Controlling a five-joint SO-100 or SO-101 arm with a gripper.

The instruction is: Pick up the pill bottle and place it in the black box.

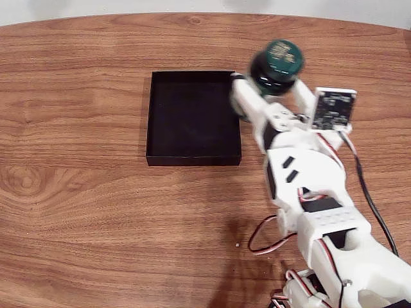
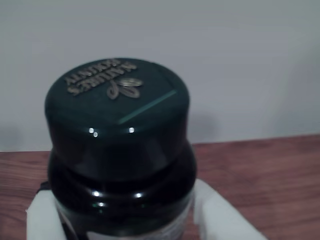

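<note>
End effector [image 1: 273, 90] clamped on the bottle [image 1: 277, 66], white fingers [image 2: 220, 215] pressed to both sides below its dark green cap [image 2: 116, 107], held upright just right of the box [image 1: 192, 117] on the wood desk [image 1: 77, 212].

In the wrist view, the cap [image 2: 117, 102] of the pill bottle [image 2: 122, 170] carries raised gold lettering, seen upside down, that appears to read "NATURE'S BOUNTY". A small leaf emblem sits at 4 o'clock of the words. In the fixed view, the same cap [image 1: 284, 56] shows print too small to read.
</note>
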